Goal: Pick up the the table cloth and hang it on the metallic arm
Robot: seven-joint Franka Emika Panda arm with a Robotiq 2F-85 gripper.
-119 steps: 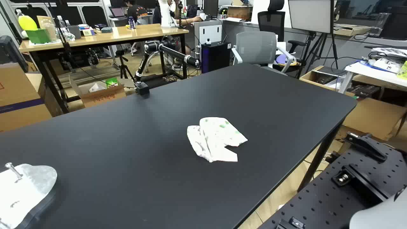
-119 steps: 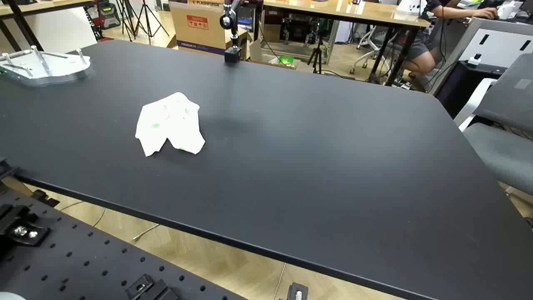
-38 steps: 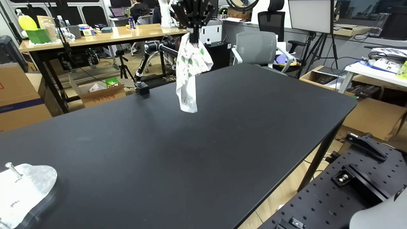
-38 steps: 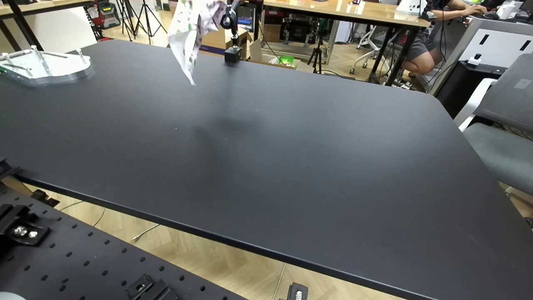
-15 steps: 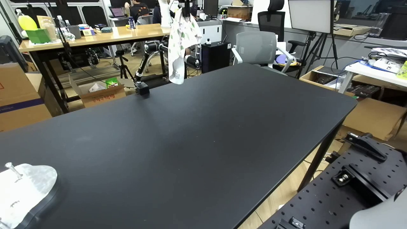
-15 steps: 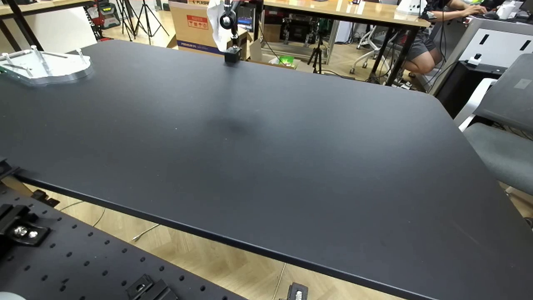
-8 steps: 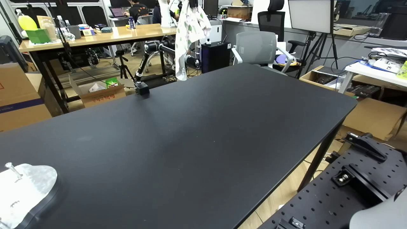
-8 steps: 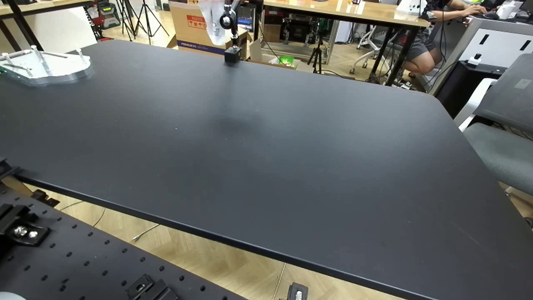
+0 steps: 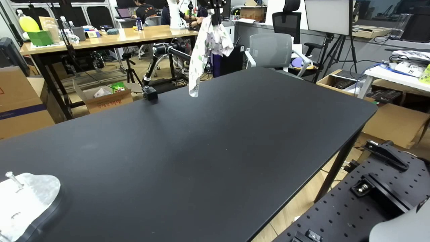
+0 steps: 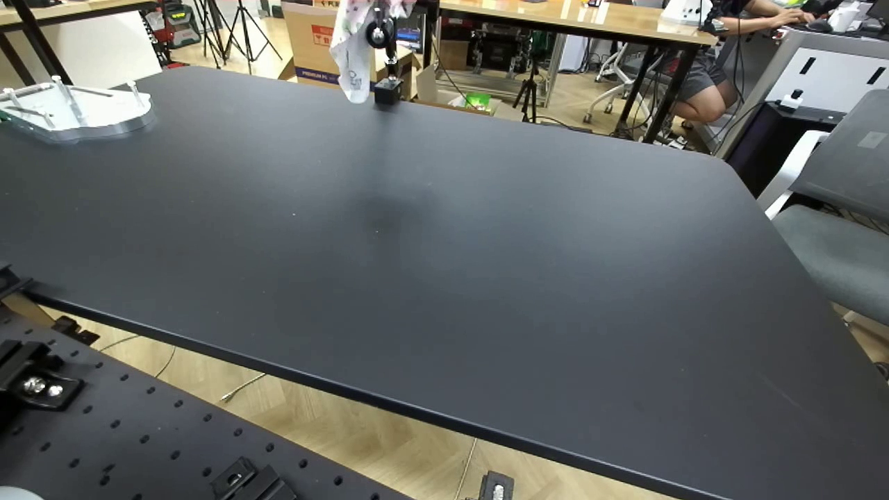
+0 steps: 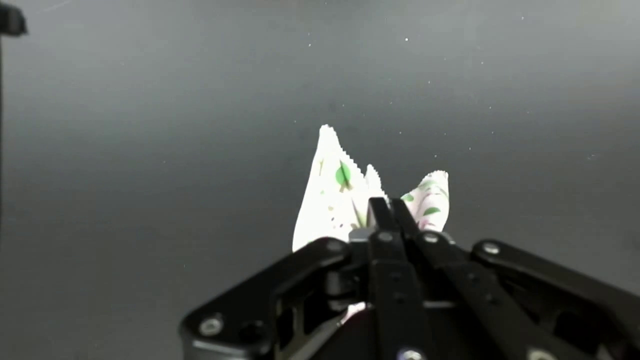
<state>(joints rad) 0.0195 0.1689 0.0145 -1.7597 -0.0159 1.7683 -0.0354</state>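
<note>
Your Robotiq gripper (image 11: 389,202) has its jaws pressed together, with just a slit between them, pinching the white leaf-print table cloth (image 9: 200,50). The cloth hangs below in folds, one long strip dropping lower than the rest; its tip overlaps the edge of the black surface (image 9: 201,168) in both exterior views. At that edge your metallic arm (image 9: 160,50), black and jointed, stands on a block base (image 9: 150,94). In an exterior view the cloth hides part of its sloping link (image 9: 179,53); in an exterior view its round joint (image 10: 379,33) shows in front of the cloth. I cannot tell whether cloth and arm touch. A white pegged board (image 10: 90,117) sits well apart.
</note>
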